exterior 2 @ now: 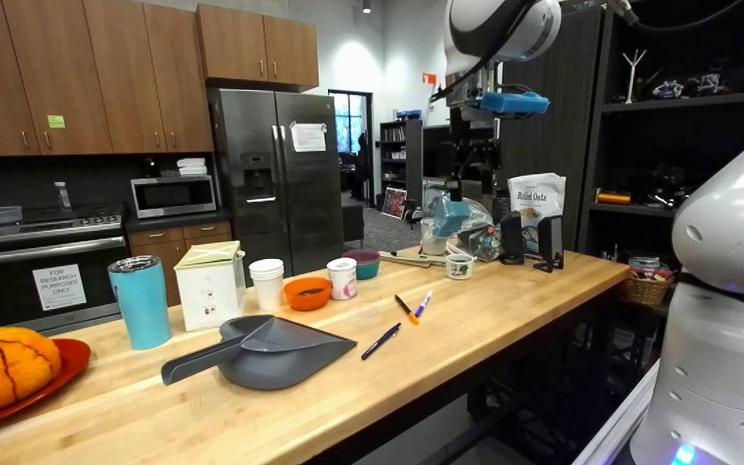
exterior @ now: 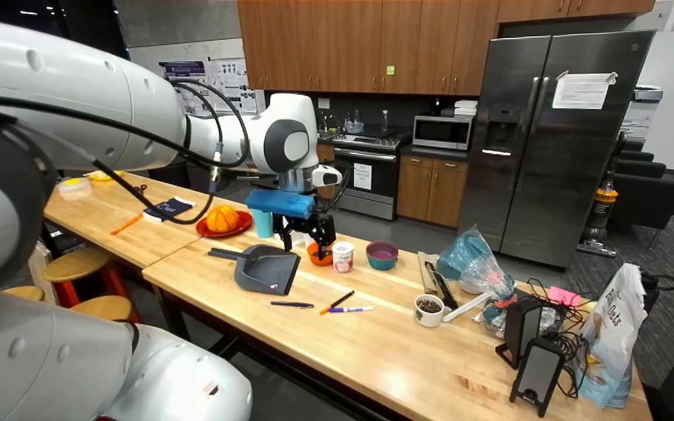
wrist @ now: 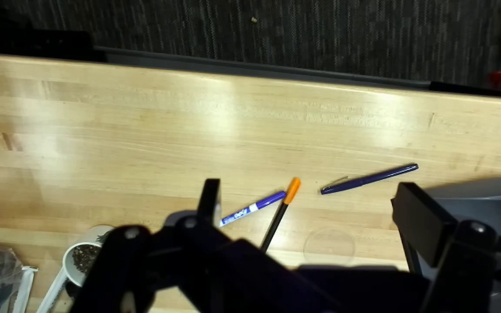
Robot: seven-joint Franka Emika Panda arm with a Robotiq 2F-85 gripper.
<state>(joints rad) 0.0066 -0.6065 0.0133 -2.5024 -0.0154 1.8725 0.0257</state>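
The gripper (wrist: 309, 198) is hanging above the wooden table (wrist: 146, 143), well apart from it, its black fingers (wrist: 422, 221) standing wide apart and holding nothing. With the wrist view's clock centred between them, the orange-capped black marker (wrist: 279, 216) is lying flat toward eight o'clock. The purple-capped white marker (wrist: 250, 210) is lying toward nine, its cap reaching the orange cap; whether the caps are touching is hard to tell. The dark blue pen (wrist: 369, 179) is lying between two and three o'clock. A clear disc (wrist: 328, 248) is resting at five, and the grey dustpan (wrist: 498, 208) is sitting at three, partly hidden by a finger.

In an exterior view, with the orange-capped marker as the centre, the dustpan is sitting at ten o'clock, the orange bowl (exterior: 320, 261) is standing between eleven and twelve, and the white-and-pink can (exterior: 343, 263) is standing at twelve. The purple-and-teal bowl (exterior: 382, 264) is standing between one and two, and at three the white cup (exterior: 427, 319) is holding dark bits (exterior: 429, 305).

In an exterior view, with the dustpan as the centre, the paper cups (exterior 2: 267, 287) are standing stacked at twelve o'clock and the white box (exterior 2: 209, 290) is standing between ten and eleven.
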